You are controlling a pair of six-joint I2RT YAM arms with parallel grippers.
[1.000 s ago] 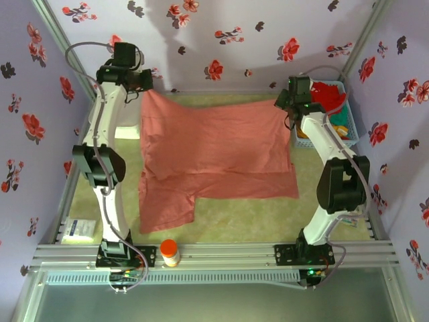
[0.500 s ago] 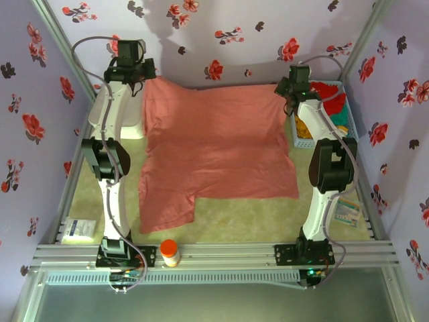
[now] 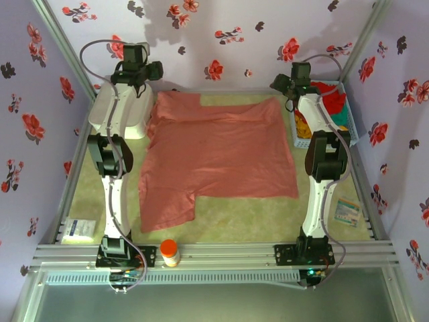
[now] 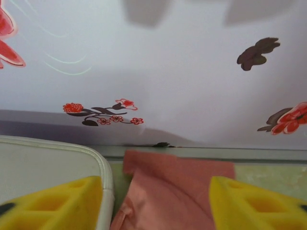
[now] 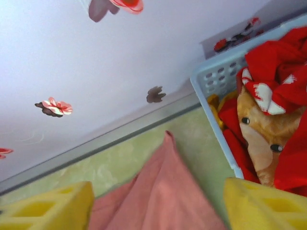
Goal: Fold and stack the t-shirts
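Where the near rail crosses the table, an orange-capped bottle [image 3: 169, 252] stands upright. Beyond it, the salmon-pink t-shirt [image 3: 218, 157] lies spread flat on the green mat [image 3: 228, 215], one sleeve at the near left. At far left, the white box [image 4: 103, 165] sits just beside the shirt; its contents cannot be determined. At far right, the light-blue basket [image 5: 211, 79] holds crumpled red cloth [image 5: 283, 52], orange-yellow cloth [image 3: 302, 125] and teal cloth [image 3: 340, 119]. The left gripper [image 4: 153, 206] and right gripper [image 5: 156, 206] hover over the shirt's far corners, fingers spread wide, gripping nothing.

Lilac walls [image 3: 234, 40] (red, dark flowers); pale green mat [image 3: 268, 215]; aluminium frame [image 3: 221, 253].
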